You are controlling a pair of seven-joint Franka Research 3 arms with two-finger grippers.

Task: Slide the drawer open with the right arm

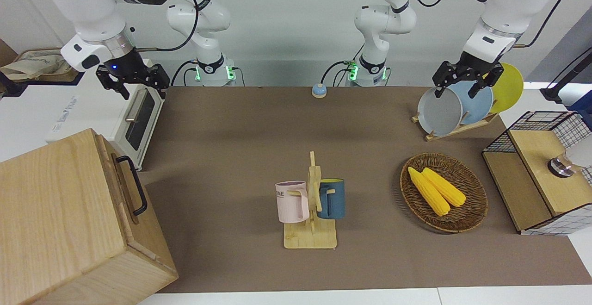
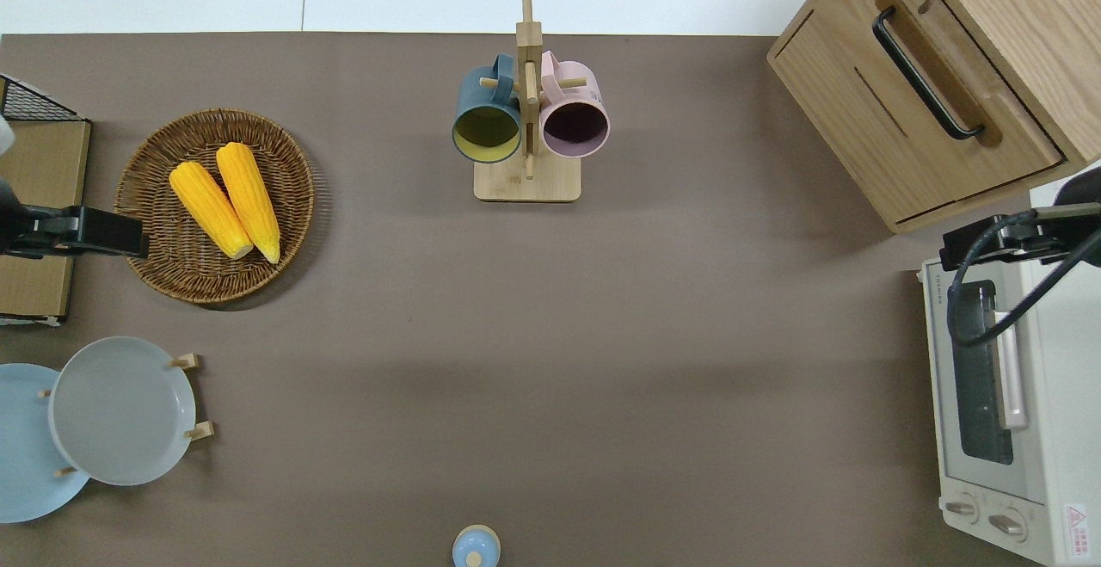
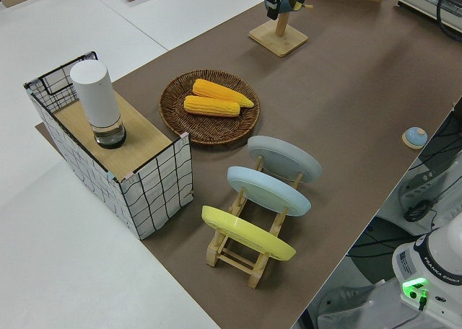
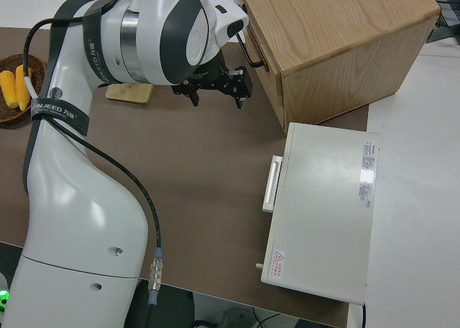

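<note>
The drawer (image 2: 912, 111) is shut in the big pale wooden cabinet (image 1: 51, 217) at the right arm's end of the table. Its black loop handle (image 2: 925, 72) also shows in the front view (image 1: 134, 184) and in the right side view (image 4: 251, 51). My right gripper (image 1: 144, 93), with a blue light at its wrist, is open and empty. In the overhead view (image 2: 989, 240) it hangs over the end of the toaster oven closest to the cabinet, apart from the handle; it also shows in the right side view (image 4: 215, 98). My left gripper (image 1: 457, 93) is parked and open.
A white toaster oven (image 2: 1006, 395) stands beside the cabinet, nearer to the robots. A mug rack (image 2: 526, 120) holds two mugs at mid-table. A basket (image 2: 292, 206) with corn, a plate rack (image 2: 193, 395) and a wire-mesh box (image 1: 541, 175) stand at the left arm's end.
</note>
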